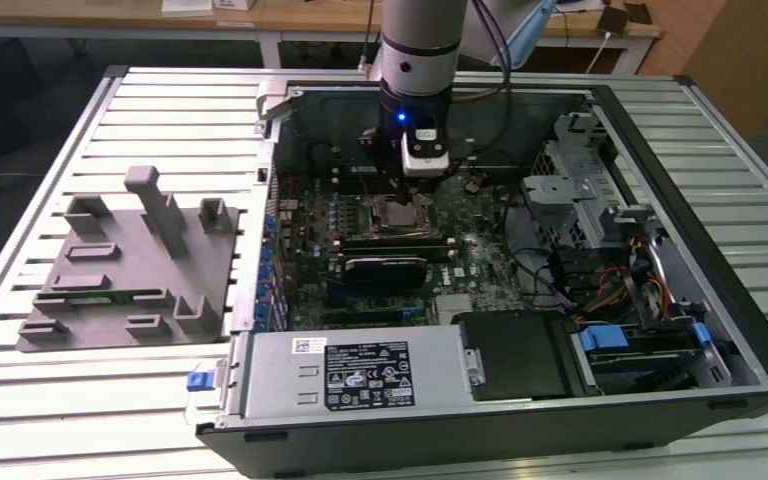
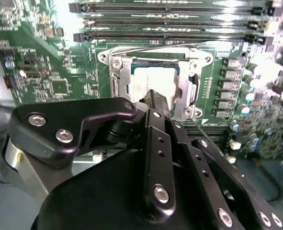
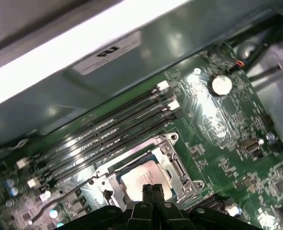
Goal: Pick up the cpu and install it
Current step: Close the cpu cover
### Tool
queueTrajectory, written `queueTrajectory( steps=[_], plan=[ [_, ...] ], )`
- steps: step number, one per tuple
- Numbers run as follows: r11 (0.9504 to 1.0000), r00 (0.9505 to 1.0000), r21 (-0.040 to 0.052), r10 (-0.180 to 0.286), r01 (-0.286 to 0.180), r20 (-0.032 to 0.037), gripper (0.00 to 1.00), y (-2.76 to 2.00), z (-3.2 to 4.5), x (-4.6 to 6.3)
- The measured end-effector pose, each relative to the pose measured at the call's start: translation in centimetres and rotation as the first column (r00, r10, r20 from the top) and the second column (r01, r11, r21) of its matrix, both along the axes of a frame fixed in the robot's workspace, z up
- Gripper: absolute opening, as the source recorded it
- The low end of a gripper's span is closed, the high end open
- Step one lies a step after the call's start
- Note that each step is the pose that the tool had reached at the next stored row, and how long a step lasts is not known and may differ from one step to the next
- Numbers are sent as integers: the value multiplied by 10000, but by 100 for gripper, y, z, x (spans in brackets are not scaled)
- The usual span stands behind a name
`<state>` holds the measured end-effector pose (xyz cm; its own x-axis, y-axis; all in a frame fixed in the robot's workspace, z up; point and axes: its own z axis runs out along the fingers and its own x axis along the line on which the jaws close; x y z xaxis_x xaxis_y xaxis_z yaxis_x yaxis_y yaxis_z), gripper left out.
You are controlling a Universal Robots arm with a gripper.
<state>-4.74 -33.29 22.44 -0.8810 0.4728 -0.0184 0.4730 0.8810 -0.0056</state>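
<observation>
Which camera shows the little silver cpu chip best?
The second wrist view: the cpu lies large and bright in the socket, the gripper covering one edge. The first wrist view shows it smaller, likewise partly covered. In the exterior view the socket sits beneath the arm, the cpu too small to tell.

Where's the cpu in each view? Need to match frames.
Exterior view: cpu inside the socket frame, mid-motherboard, under the arm tip.
Second wrist view: cpu in that frame, just beyond the shut pincer.
First wrist view: cpu beyond the pincer tips, beside the memory slots.
Shared landmark: the socket frame.
</observation>
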Motion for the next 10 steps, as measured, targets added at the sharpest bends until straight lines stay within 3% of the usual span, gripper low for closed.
queueTrajectory(
  steps=[5,10],
  plan=[
    [9958,9958,0,914,-914,0,11,0,-1,0],
    [9836,9836,-1,1804,-1804,0,11,0,-1,0]
  ],
)
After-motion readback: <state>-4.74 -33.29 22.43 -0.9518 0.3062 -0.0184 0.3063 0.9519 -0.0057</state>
